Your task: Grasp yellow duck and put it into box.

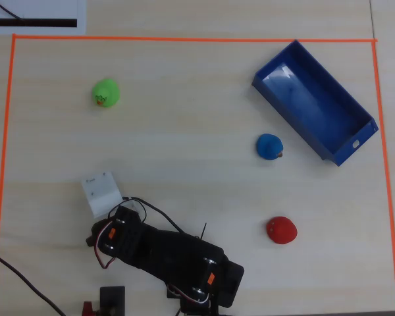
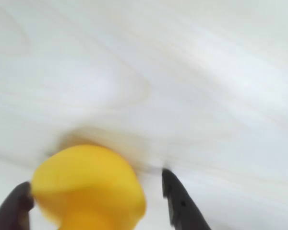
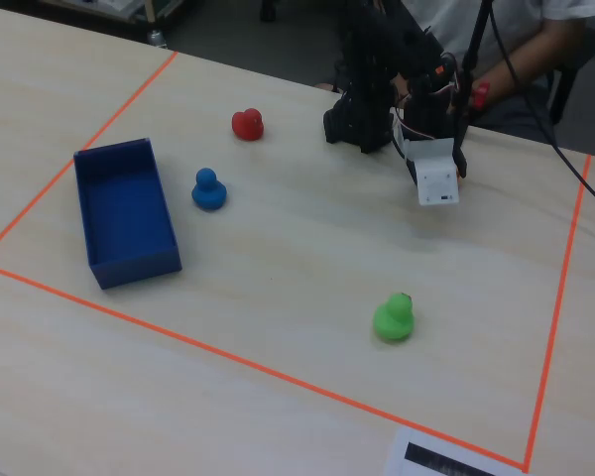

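Claw straddles the duck, fingers spread either side, seemingly not yet pinching; box sits well apart.

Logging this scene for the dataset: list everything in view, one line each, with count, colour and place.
yellow duck: one, yellow, seen only in the wrist view, blurred, between the gripper's fingers.
box: one, blue, empty, upper right in the overhead view.
blue duck: one, blue, on the table just beside the box.
red duck: one, red, lower right in the overhead view.
green duck: one, green, upper left in the overhead view.
orange tape: one rectangle outlining the work area.
table: one, pale wood.
arm: one, black, at the bottom edge of the overhead view.
gripper: one, dark fingers either side of the yellow duck; contact unclear.
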